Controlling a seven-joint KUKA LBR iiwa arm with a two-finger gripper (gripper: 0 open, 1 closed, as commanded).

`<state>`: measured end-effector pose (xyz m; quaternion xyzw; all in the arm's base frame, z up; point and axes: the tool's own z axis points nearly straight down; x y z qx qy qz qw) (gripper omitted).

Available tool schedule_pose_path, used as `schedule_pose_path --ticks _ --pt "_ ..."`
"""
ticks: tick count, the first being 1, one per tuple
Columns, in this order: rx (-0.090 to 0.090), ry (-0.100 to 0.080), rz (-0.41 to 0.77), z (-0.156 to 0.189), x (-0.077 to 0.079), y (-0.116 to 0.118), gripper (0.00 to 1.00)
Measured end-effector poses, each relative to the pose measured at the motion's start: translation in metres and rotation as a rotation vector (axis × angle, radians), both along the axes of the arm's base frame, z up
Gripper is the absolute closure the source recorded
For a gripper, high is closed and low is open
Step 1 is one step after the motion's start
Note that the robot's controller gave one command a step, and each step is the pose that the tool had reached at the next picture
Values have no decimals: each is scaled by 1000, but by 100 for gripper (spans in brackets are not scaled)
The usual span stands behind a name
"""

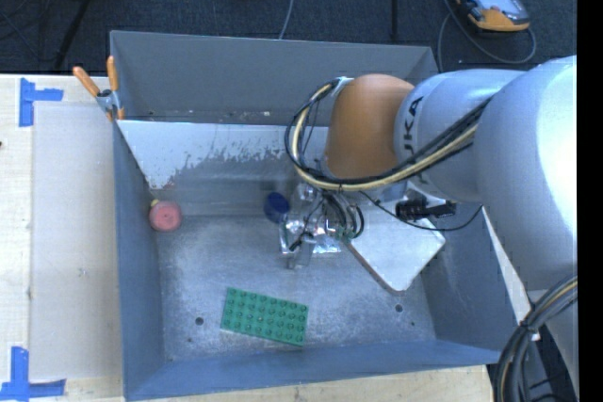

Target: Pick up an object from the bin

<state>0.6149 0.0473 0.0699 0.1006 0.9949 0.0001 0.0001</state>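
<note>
- My gripper (300, 251) hangs low over the middle of the bin (273, 75), close to the floor. Nothing shows in it, so I judge this as the approach step, with the grasp not yet made.
- I cannot tell from this angle whether the gripper is spread or pressed together, as its own metalwork and cables cover it.
- The nearest candidate is a small dark-blue thing (276, 205), possibly a cap or ball, just beside the gripper toward the back wall.
- The next move calls for a short shift toward that blue piece and a straight descent over it before closing.
- A pale flat slab (400, 254) lies near on the arm's side. A green studded plate (265, 315) lies nearer the front wall, apart from the gripper.
- A pink round piece (165, 217) sits well apart by the left wall.
- The floor around the gripper is open. The back wall's slope stands near the blue piece, so that side is the tight one.
</note>
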Motion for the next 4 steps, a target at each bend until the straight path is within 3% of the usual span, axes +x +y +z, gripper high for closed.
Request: schedule_pose_path --ticks 2,3,4 --pt "0 0 -3 0 1 0 0" --pt "0 3 -3 0 0 0 100" --pt "0 -1 -4 15 1 0 100"
